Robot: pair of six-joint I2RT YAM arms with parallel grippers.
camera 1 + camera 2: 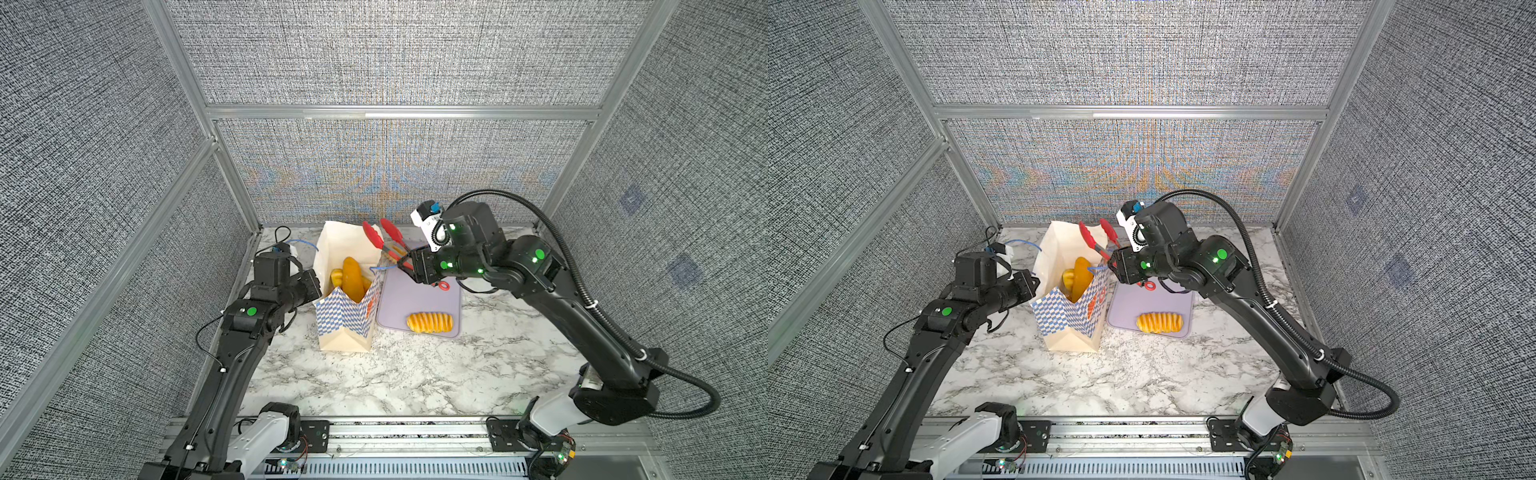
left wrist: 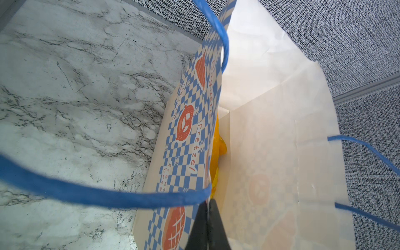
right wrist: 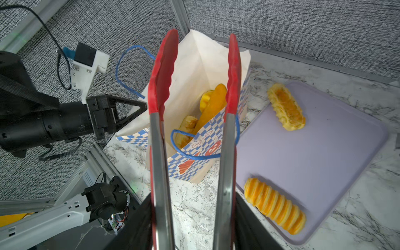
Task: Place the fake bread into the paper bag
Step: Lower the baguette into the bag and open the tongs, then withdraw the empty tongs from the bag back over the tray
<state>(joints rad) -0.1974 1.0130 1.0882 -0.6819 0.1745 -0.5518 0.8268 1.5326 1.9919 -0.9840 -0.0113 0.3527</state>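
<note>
The paper bag (image 1: 345, 328) stands upright on the marble table (image 1: 415, 374) with its mouth open, as both top views show. Inside it a long loaf (image 1: 352, 278) leans on end. The right wrist view shows two more pieces of the fake bread beside it, a waffled bun (image 3: 188, 125) and a yellow bun (image 3: 205, 99). How many more lie under them I cannot tell.

Just beside the bag, on its right, lies the flat lavender tray (image 1: 415, 299). On the tray, a ribbed roll (image 1: 429, 323) rests close to the edge nearest the robot's base. A long tart (image 3: 285, 107) rests near the far edge. In both top views this tart is mostly hidden under the right arm. The middle of the tray is bare.

The left gripper (image 3: 141, 110) is closed and pinches the left wall of the bag at its rim. In the left wrist view the two dark fingers (image 2: 216, 225) press together on the paper, behind a blue cord handle (image 2: 108, 194).

The right gripper (image 1: 409, 266) clamps the metal arms of the red tongs (image 1: 386, 241). The tongs stand open, with nothing between the red tips, and the tips are above the mouth of the bag.

The near wall of the bag folds inward in a V, so the mouth is narrower there. The bag stands near the back wall. In front of the bag and the tray, the marble lies open toward the robot's base.
</note>
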